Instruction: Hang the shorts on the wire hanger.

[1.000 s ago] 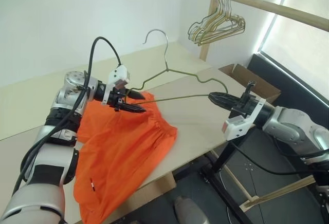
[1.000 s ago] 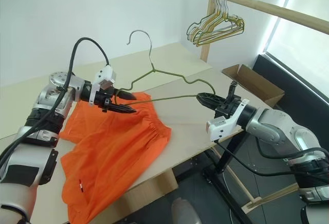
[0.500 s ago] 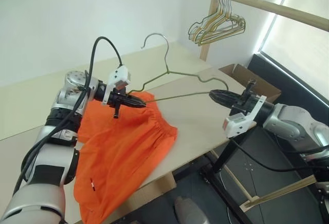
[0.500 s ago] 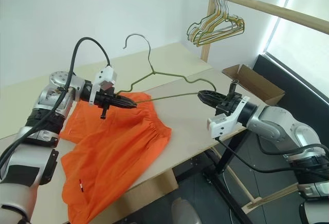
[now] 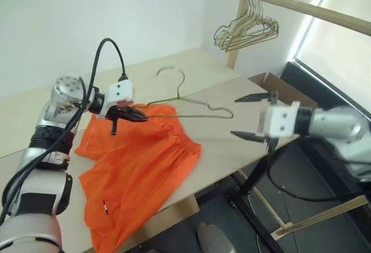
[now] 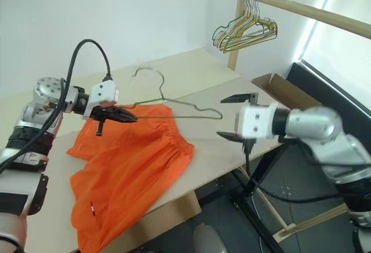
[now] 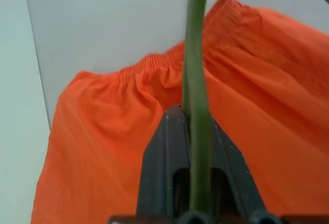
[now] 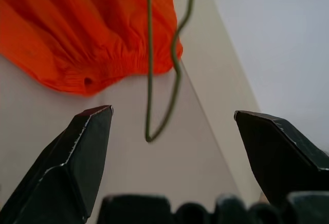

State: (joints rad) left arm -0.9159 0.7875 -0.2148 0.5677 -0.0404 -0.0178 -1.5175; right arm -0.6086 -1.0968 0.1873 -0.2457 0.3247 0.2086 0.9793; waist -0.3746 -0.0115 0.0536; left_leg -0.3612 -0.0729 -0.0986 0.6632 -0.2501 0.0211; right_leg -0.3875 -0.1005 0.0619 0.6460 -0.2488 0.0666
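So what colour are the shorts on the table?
Bright orange; the shorts show best in the left eye view.

One pair of orange shorts [image 5: 142,160] is counted on one table [image 5: 232,143]. One wire hanger [image 5: 191,99] is seen aloft, one bunch of hangers [image 5: 246,29] on one wooden rail [image 5: 313,6], and one cardboard box [image 5: 278,87].

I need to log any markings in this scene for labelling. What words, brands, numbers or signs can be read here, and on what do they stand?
No text can be read in these views.
The shorts carry a tiny white tag near the lower leg, too small to read.
The wire hanger, the cardboard box and the bunch of hangers on the rail show no markings.
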